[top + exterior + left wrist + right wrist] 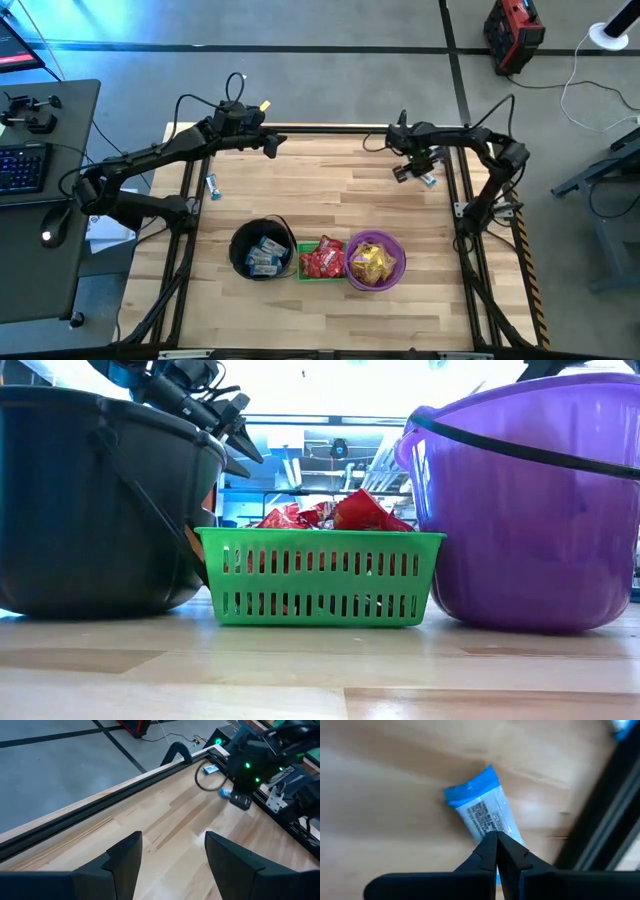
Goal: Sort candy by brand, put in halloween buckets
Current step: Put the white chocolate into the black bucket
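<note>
My right gripper (496, 839) is shut on a blue-and-white candy (479, 809) over the table's far right part (405, 172). My left gripper (172, 865) is open and holds nothing; it hovers near the far edge (270, 143) and also shows in the low view (238, 430). Along the near side stand the black pail (262, 250) with blue-and-white candies, the green basket (320, 258) with red ones, and the purple bucket (375, 260) with yellow ones. Another blue-and-white candy (213, 187) lies flat on the table's left side. My right gripper pinches the blue-and-white candy between its two fingertips near the middle of the wrapper (492, 831). The fingers lie along the candy's length, and its crimped blue end (470, 790) points away from them. Whether the candy is clear of the table I cannot tell.
A second blue-and-white candy (211, 769) lies by the far right rail. The table's black frame rails (300, 130) run along the edges. Bare wood (320, 190) lies between the arms and the buckets. A desk with keyboard (20, 165) stands off the table's left.
</note>
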### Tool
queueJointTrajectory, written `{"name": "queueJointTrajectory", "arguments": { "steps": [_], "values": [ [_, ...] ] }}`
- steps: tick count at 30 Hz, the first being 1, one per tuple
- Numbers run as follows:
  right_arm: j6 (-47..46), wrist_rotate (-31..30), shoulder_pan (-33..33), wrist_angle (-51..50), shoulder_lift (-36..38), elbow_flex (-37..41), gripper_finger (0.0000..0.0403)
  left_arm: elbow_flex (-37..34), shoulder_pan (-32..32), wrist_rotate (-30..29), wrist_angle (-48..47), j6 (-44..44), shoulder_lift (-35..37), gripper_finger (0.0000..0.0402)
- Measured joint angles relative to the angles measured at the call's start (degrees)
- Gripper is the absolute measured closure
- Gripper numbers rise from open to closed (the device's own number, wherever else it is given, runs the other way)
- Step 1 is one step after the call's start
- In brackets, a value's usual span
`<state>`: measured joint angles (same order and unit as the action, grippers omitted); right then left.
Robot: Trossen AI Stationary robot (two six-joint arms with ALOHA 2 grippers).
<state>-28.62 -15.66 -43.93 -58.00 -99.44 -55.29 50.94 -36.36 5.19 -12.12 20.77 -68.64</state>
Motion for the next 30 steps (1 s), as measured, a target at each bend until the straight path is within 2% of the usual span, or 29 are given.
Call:
{"name": "queueJointTrajectory", "arguments": {
  "steps": [10,18,22,27,30],
  "values": [
    [-10.3,7.3,13.3,7.7,0.2,-0.7,0.0403,0.0,0.0,0.0,0.0,-0.5,0.0,0.0195],
    [-14.0,14.8,22.4,20.5,-0.1,-4.1,0.0403,0.0,0.0,0.0,0.0,-1.0,0.0,0.0195],
    [-10.6,17.2,26.1,25.3,0.0,-7.2,0.0403,0.0,0.0,0.0,-0.1,-0.9,0.0,0.0195],
    [-2.4,12.6,29.7,20.6,1.5,-16.0,0.0403,0.0,0.0,0.3,-0.6,0.0,0.0,0.0195],
    [2.1,13.1,30.1,16.8,1.3,-19.7,0.0401,0.0,0.0,0.4,-0.7,0.0,0.0,0.0195]
  ]
}}
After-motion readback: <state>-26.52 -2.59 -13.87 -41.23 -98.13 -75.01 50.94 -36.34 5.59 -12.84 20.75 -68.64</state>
